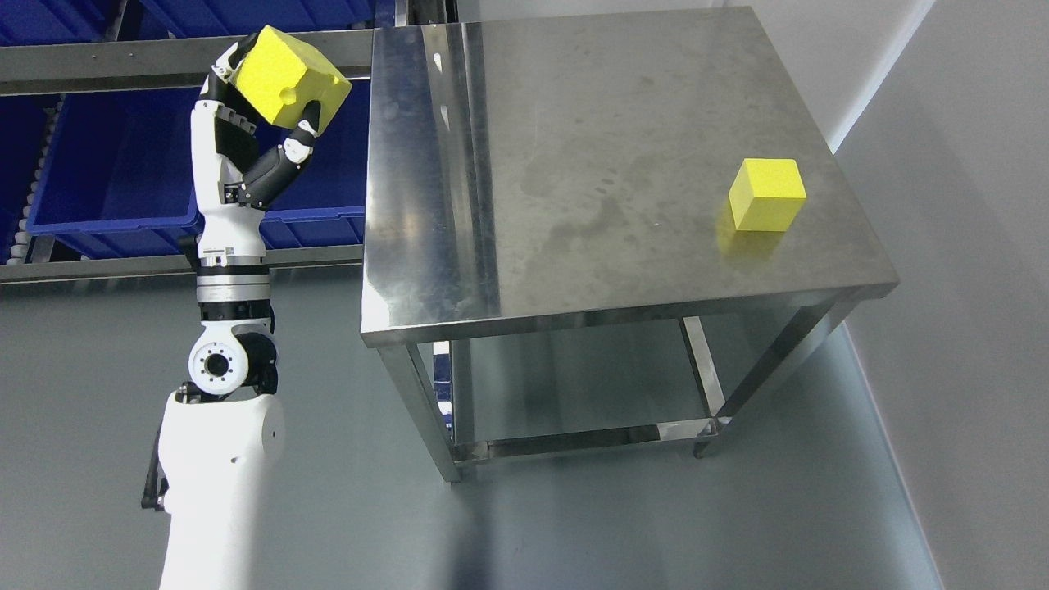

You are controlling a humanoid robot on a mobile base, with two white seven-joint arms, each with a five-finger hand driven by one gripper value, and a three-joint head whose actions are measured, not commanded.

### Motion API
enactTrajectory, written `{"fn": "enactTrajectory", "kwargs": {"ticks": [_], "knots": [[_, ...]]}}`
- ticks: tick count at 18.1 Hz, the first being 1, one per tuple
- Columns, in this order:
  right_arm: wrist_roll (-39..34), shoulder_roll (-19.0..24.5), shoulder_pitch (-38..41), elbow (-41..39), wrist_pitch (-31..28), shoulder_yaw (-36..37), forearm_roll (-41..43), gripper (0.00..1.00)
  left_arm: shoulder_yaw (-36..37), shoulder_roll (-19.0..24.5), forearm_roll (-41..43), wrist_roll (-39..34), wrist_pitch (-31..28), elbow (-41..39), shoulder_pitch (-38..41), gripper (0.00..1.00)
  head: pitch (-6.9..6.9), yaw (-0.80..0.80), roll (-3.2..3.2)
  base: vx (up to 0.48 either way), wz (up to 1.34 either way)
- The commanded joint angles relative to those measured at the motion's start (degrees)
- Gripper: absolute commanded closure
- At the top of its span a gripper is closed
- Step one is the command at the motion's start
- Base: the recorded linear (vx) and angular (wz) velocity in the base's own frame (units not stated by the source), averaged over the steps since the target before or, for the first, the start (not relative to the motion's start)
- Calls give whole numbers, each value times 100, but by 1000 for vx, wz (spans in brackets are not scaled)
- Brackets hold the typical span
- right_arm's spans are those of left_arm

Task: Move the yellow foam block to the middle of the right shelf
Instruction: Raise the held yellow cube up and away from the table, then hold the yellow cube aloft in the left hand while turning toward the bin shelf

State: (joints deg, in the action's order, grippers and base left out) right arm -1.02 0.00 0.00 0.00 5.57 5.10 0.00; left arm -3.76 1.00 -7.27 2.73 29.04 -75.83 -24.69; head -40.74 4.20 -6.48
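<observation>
Meanwhile second yellow block (767, 193) alone on steel table (590, 164).

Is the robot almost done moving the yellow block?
Partway. Done: the left robot hand has picked up one yellow block. Now: it holds it up in front of the blue bins. Left: letting go on the shelf. Another block sits on the table.

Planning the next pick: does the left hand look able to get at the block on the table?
Probably not right now: the left hand is shut on another block, and the table block sits near the far right edge.
</observation>
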Motion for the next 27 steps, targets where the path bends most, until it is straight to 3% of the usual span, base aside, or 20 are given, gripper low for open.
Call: {"fn": "enactTrajectory", "kwargs": {"ticks": [1, 14, 27], "knots": [[-4, -100, -18, -100, -4, 0, 0, 0, -230, 0, -46, -19, 41, -283, 334, 63, 0, 0, 0, -6, 48], [-4, -100, -9, -100, -4, 0, 0, 0, -222, 0, -46, -10, 23, -327, 378, 64, 0, 0, 0, -20, 222], [-4, -100, -9, -100, -4, 0, 0, 0, -230, 0, -46, -10, 6, -327, 386, 64, 0, 0, 0, -3, 797]]}}
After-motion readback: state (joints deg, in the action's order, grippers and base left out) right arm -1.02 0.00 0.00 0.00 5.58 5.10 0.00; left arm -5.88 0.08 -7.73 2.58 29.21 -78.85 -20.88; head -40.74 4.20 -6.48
